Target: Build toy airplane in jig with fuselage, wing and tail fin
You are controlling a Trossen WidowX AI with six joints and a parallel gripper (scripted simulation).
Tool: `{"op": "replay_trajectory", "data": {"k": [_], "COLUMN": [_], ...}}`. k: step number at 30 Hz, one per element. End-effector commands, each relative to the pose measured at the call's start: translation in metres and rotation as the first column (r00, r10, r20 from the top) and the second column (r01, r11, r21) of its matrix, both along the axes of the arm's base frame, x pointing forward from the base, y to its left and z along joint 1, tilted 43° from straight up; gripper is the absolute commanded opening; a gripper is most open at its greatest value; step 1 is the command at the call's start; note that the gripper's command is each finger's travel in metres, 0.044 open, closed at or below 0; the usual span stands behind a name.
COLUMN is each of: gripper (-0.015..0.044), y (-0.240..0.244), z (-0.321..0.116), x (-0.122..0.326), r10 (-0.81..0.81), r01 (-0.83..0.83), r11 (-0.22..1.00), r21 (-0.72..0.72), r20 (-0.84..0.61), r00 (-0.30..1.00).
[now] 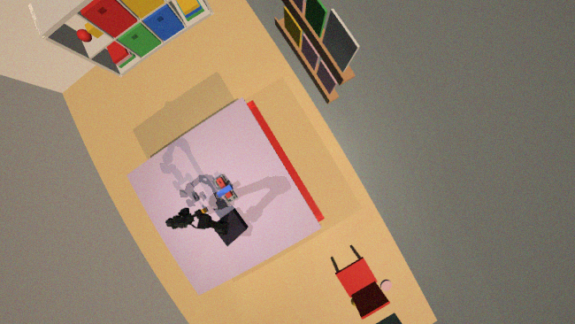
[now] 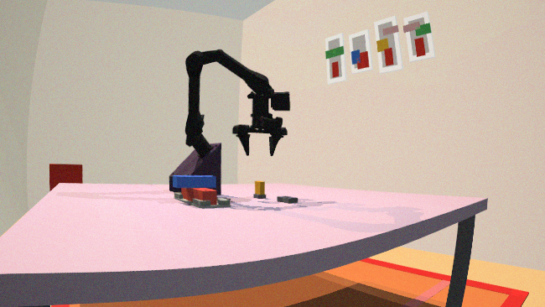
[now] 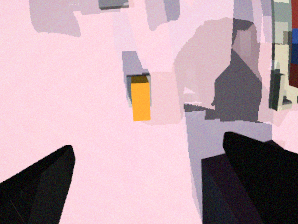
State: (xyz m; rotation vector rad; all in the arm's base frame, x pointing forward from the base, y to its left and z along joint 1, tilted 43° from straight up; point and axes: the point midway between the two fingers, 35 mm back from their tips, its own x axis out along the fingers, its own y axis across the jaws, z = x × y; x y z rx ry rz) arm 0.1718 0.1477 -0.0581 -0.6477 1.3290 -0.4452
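The red fuselage (image 1: 219, 181) (image 2: 205, 196) lies in the grey-green cradle (image 2: 224, 203) (image 3: 281, 55). The blue wing (image 1: 225, 191) (image 2: 194, 181) lies crosswise on top of the fuselage. Whether its tab is fully down in the socket is too small to tell. The yellow tail fin (image 1: 203, 211) (image 2: 259, 187) (image 3: 141, 102) stands upright in a small dark holder (image 2: 260, 196), apart from the fuselage. My gripper (image 2: 259, 155) (image 3: 150, 146) is wide open and empty, pointing down. It hangs above the tail fin in the exterior view, with the fin ahead between its fingers in the wrist view.
A low, dark grey empty holder (image 2: 288, 200) (image 3: 114, 6) lies beside the tail fin. The arm's dark base (image 1: 234, 227) (image 2: 211, 169) (image 3: 214, 192) stands near the cradle. The pink table top (image 1: 265, 221) (image 2: 105, 235) carries the arm's shadows.
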Motion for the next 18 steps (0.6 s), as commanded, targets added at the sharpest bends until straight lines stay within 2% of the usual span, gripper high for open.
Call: {"op": "replay_trajectory", "data": {"k": [1,5,18], "gripper": [0.044,0.044,0.044], "y": [-0.007,-0.033,-0.049], "z": [-0.011,-0.04,-0.057], "x": [0.001,0.009,0.013], "r10": [-0.018,-0.015,-0.013], "r01": [0.018,0.015,0.013], "r11": [1.0,1.0,1.0], "r21": [0.002,0.0,0.0], "r20": [0.003,0.004,0.004], "r00": [1.0,1.0,1.0]}}
